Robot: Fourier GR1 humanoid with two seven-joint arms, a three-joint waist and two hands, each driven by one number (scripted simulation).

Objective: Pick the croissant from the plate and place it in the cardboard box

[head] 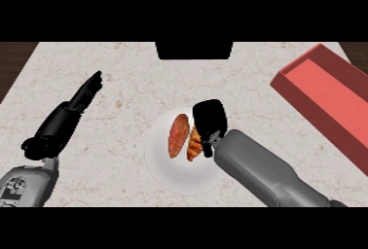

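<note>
No writing shows on box point(327, 99) or plate point(164, 160).

Right hand point(210, 124) hides croissant's point(194, 145) right side; red box point(327, 97) cut off at right edge.

You are at a kitchen counter: pale marble-look worktop point(129, 73) (dark wood beyond its edge), white plate point(169, 172) set out.

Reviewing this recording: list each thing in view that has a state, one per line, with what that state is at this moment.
croissant: lying on the plate, not lifted.
plate: flat on the counter, holding the croissant.
cardboard box: open, nothing visible inside.
right robot hand: over the plate, beside the croissant; grip cannot be told.
left robot hand: open, fingers straight, at the left, holding nothing.
</note>
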